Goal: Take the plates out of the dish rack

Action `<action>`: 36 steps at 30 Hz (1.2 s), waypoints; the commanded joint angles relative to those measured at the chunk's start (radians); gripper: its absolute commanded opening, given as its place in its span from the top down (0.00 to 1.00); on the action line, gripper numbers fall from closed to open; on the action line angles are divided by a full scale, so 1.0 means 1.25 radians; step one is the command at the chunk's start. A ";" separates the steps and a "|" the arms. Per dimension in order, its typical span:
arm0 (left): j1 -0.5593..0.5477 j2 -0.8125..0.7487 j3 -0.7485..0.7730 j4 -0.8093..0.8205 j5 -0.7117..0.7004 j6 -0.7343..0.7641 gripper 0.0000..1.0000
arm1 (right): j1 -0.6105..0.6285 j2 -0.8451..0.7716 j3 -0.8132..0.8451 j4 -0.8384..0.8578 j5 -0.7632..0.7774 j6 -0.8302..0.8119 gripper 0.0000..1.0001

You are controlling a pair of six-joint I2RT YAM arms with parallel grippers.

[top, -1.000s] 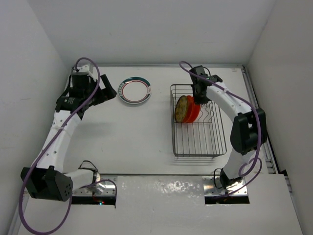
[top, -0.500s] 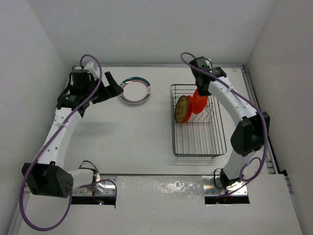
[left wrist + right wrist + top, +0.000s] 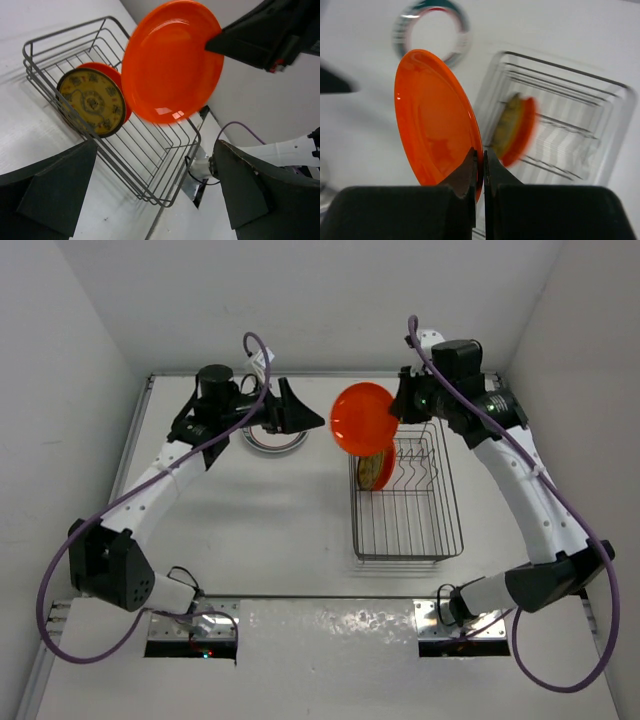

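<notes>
Black jaws of L gripper gape wide, empty, near white round plate w/ green-red rim flat on white worktop. Plain orange-red round plate is in mid-air over far-left corner of silver wire dish rack, rim pinched by R gripper jaws. Orange plate and yellow patterned plate stand upright in rack.

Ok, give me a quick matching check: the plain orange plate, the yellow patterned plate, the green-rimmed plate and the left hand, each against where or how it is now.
Things
1. plain orange plate
2. yellow patterned plate
3. green-rimmed plate
4. left hand

Place or state
A. flat on the table, left of the dish rack
B. open, holding nothing
C. standing on edge in the dish rack
D. pinched at its rim by the right hand, up in the air

Pairs: 1-D, 2-C, 3-A, 4-B
</notes>
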 commanded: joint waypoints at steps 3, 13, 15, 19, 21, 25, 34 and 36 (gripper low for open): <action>-0.002 0.045 -0.003 0.039 0.002 0.015 0.05 | 0.008 -0.050 -0.129 0.348 -0.433 0.121 1.00; 0.003 0.058 -0.033 0.056 -0.032 -0.023 1.00 | 0.007 0.000 -0.202 0.428 -0.456 0.203 0.73; 0.020 0.071 -0.010 0.003 -0.150 -0.032 1.00 | 0.002 0.009 -0.178 0.356 -0.313 0.192 0.02; 0.085 0.143 0.047 -0.145 -0.350 -0.089 1.00 | 0.000 0.058 -0.087 0.114 0.049 0.169 0.01; 0.129 0.215 0.070 -0.163 -0.375 -0.099 1.00 | 0.000 0.076 -0.077 0.056 0.111 0.145 0.01; 0.172 0.401 0.211 -0.195 -0.344 -0.082 1.00 | 0.000 0.058 -0.121 0.048 0.167 0.106 0.01; 0.181 0.236 0.089 -0.127 -0.318 -0.085 1.00 | -0.011 -0.007 -0.183 0.046 0.199 0.051 0.01; 0.171 0.117 -0.067 -0.106 -0.329 -0.106 1.00 | -0.012 -0.023 -0.214 0.057 0.171 0.043 0.01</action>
